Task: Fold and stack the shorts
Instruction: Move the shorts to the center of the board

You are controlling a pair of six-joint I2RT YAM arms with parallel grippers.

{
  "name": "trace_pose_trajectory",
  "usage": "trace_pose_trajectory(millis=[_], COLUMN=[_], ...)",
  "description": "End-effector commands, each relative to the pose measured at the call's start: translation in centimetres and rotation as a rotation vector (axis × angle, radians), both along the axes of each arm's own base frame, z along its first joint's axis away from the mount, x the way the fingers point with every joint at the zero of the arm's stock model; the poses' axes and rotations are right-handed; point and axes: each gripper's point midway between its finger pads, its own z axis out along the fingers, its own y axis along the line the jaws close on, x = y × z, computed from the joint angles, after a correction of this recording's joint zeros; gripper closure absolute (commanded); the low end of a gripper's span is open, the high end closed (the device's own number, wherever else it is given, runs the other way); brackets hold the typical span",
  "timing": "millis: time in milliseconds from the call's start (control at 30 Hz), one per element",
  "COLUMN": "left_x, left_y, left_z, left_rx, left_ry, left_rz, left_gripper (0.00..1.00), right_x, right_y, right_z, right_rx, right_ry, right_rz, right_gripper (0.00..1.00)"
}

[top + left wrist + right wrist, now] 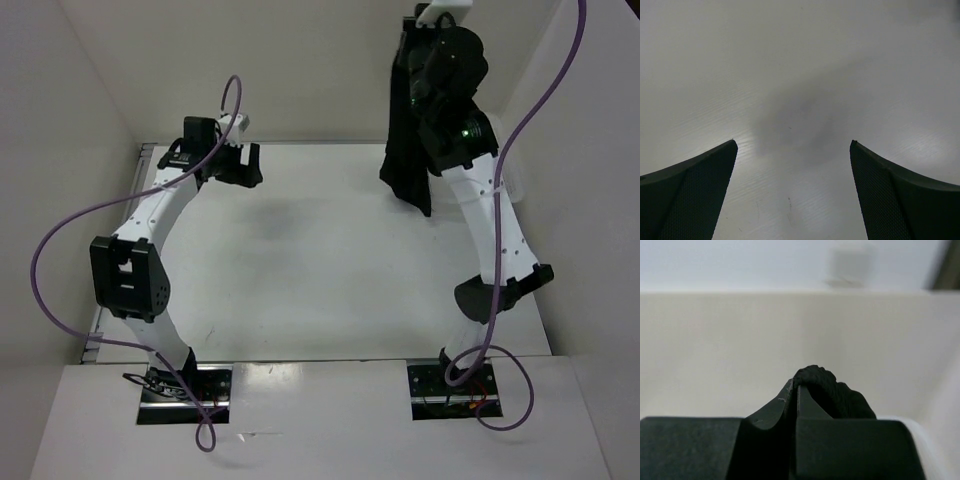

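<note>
The black shorts [407,130] hang in the air at the far right of the table, bunched and dangling from my right gripper [432,22], which is raised high near the top of the view. In the right wrist view my right gripper [796,385] is shut on a fold of the shorts [832,392], which bulges over the fingertips. My left gripper [237,162] hovers over the far left of the table, open and empty. In the left wrist view my left gripper [793,145] shows only bare table between its fingers [710,170].
The white table [320,260] is walled by pale panels at the back and on both sides. Purple cables loop from both arms. The right arm [490,230] stands tall along the table's right side. Two mounting plates sit at the near edge.
</note>
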Motion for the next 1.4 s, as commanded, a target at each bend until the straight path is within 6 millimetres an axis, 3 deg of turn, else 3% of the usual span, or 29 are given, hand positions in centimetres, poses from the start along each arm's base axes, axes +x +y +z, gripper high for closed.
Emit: trace_pose_trajectory(millis=[0, 33, 67, 200, 267, 300, 367, 500, 533, 567, 600, 633, 667, 733, 800, 867, 900, 1033, 1100, 1133, 1167, 1200, 1267, 1300, 1333, 1367], left_x=[-1.6, -2.6, -3.5, -5.4, -5.8, -5.8, -6.2, -6.7, -6.5, -6.6, -6.2, -6.3, -5.9, -6.5, -7.1, -8.4, -9.4, -12.3, -13.2, -13.5, -13.5, -13.6, -13.8, -13.6, -13.9, -14.0], left_y=[1.0, 1.6, 2.1, 5.5, 8.0, 8.7, 10.1, 10.4, 10.2, 10.0, 9.7, 9.7, 9.2, 8.1, 6.3, 4.8, 2.8, -1.1, -2.1, -2.1, -2.1, -2.1, -2.0, -2.1, -2.3, -2.5], left_z=[3.8, 2.6, 3.3, 3.5, 4.6, 4.2, 5.3, 3.3, 2.8, 1.9, 0.6, -0.1, 0.0, -1.9, -2.4, -2.9, -3.4, -6.0, -7.1, -7.6, -7.6, -8.1, -8.5, -8.4, -9.0, -9.0], left_rx=[0.016, 0.039, 0.053, 0.149, 0.165, 0.168, 0.145, 0.123, 0.117, 0.112, 0.102, 0.105, 0.107, 0.117, 0.099, 0.082, 0.055, 0.052, 0.074, 0.076, 0.076, 0.078, 0.08, 0.078, 0.083, 0.075], left_ry=[-0.083, -0.05, -0.059, -0.071, -0.096, -0.086, -0.108, -0.05, -0.036, -0.007, 0.033, 0.065, 0.073, 0.152, 0.172, 0.204, 0.237, 0.331, 0.358, 0.37, 0.37, 0.381, 0.39, 0.381, 0.399, 0.4], left_rz=[0.03, 0.054, 0.073, 0.205, 0.278, 0.295, 0.318, 0.304, 0.293, 0.282, 0.264, 0.262, 0.249, 0.219, 0.164, 0.116, 0.052, -0.07, -0.1, -0.1, -0.1, -0.1, -0.1, -0.1, -0.109, -0.116], left_gripper=[0.0, 0.0, 0.0, 0.0, 0.0, 0.0, 0.0, 0.0, 0.0, 0.0, 0.0, 0.0, 0.0, 0.0, 0.0, 0.0, 0.0, 0.0, 0.0, 0.0, 0.0, 0.0, 0.0, 0.0, 0.0, 0.0], right_x=[-2.9, -3.7, -4.1, -2.9, -1.9, -1.2, 0.2, 3.4, 5.2, 6.3, 7.4, 9.6, 10.2, 10.8, 9.8, 8.5, 7.9, 4.5, 3.1, 2.6, 2.0, 1.2, 0.1, -1.0, -2.7, -3.8], right_y=[7.6, 8.5, 10.2, 13.9, 14.9, 15.3, 16.0, 17.2, 17.9, 18.2, 18.1, 17.2, 16.6, 15.3, 15.1, 15.2, 15.7, 18.3, 18.9, 18.7, 18.4, 17.7, 16.7, 16.5, 16.0, 16.2], right_z=[4.8, 5.3, 5.0, 2.0, -0.9, -2.9, -6.4, -15.0, -18.6, -20.7, -23.0, -27.2, -28.1, -29.1, -28.1, -28.3, -28.7, -33.9, -35.1, -36.9, -36.8, -38.8, -40.4, -40.2, -42.5, -43.2], right_rx=[0.0, 0.028, 0.094, 0.202, 0.217, 0.243, 0.242, 0.205, 0.191, 0.188, 0.174, 0.166, 0.164, 0.133, 0.124, 0.099, 0.09, 0.078, 0.099, 0.095, 0.095, 0.073, 0.027, 0.015, -0.007, 0.003], right_ry=[-0.141, -0.138, -0.122, -0.014, 0.067, 0.123, 0.206, 0.377, 0.435, 0.474, 0.522, 0.586, 0.596, 0.612, 0.62, 0.658, 0.676, 0.842, 0.896, 0.939, 0.949, 0.992, 1.029, 1.034, 1.096, 1.124], right_rz=[0.252, 0.294, 0.356, 0.457, 0.444, 0.432, 0.399, 0.327, 0.305, 0.313, 0.314, 0.277, 0.254, 0.239, 0.31, 0.413, 0.453, 0.657, 0.713, 0.704, 0.702, 0.685, 0.675, 0.699, 0.723, 0.755], right_gripper=[0.99, 0.99, 0.99, 0.99, 0.99, 0.99, 0.99, 0.99, 0.93, 0.59, 0.4, 0.23, 0.04, 0.01, 0.01, 0.01, 0.01, 0.13, 0.15, 0.15, 0.15, 0.15, 0.15, 0.15, 0.15, 0.15])
